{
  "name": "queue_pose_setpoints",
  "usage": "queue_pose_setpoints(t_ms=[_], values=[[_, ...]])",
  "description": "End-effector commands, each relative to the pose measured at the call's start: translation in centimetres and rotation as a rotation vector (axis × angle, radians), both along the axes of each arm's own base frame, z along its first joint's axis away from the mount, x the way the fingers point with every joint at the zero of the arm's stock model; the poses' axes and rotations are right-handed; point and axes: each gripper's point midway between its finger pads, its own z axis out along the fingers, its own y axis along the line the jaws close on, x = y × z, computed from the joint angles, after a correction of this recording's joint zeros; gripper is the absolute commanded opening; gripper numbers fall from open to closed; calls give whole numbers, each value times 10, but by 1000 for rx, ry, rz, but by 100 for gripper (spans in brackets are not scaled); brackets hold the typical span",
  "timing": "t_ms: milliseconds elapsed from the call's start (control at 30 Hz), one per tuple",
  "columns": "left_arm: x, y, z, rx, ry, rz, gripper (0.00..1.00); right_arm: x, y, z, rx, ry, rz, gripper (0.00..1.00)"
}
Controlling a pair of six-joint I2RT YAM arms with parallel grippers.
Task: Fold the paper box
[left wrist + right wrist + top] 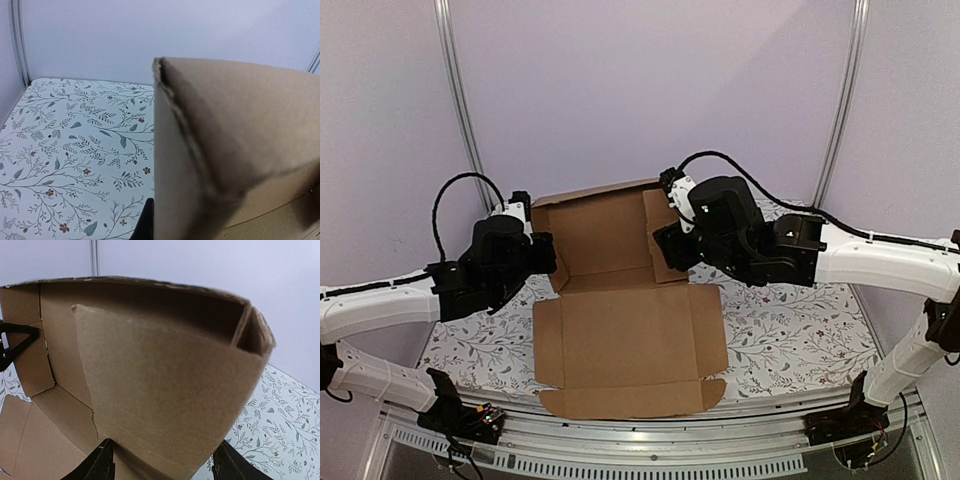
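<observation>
Flanking paper box [620, 340] on floral mat [770, 330]: R jaws spread astride flap [160, 390]; L jaws closed on flap.

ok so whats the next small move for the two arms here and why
Probably nudge both side flaps slightly further inward. The paper box has its far panel raised, with the left end effector and right end effector at the flaps on its two ends. In the right wrist view the right flap bows instead of standing square to that panel.
</observation>
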Motion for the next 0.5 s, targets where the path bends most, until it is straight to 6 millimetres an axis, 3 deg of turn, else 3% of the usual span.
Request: queue_pose_setpoints(t_ms=[0,333,467], values=[[-5,-3,26,-12,-60,27,0,13,-7,-5,-2,-47,-101,61],[-14,-12,33,31,-92,35,0,21,-8,-14,-25,-82,-142,30],[-17,-18,38,45,-105,28,0,23,-7,-16,-34,-89,-147,26]])
